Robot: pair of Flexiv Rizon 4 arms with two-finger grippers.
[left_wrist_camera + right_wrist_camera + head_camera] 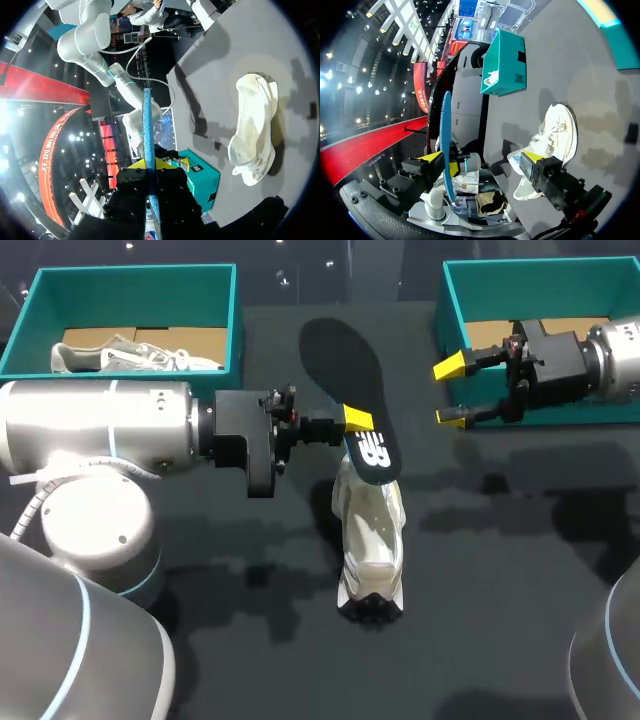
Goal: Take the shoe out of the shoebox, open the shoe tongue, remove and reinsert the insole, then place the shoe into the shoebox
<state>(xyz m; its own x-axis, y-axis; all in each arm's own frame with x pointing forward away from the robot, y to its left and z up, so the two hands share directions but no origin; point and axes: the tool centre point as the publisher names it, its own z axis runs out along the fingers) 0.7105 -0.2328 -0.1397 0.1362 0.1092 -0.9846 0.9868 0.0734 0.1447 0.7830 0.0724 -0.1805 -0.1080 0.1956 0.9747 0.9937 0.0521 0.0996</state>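
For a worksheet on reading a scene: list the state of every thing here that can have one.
insole: out of shoe, held by left gripper
left gripper: shut on insole
shoe: on table, outside both boxes
left box: open, second shoe inside
right box: open
right gripper: open, empty

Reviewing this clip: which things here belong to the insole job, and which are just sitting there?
Part of the job:
- white shoe on the table
- insole, held above it by the left end effector
- right end effector, open, by the right shoebox

Probably just lying about:
- left shoebox
- second shoe inside it
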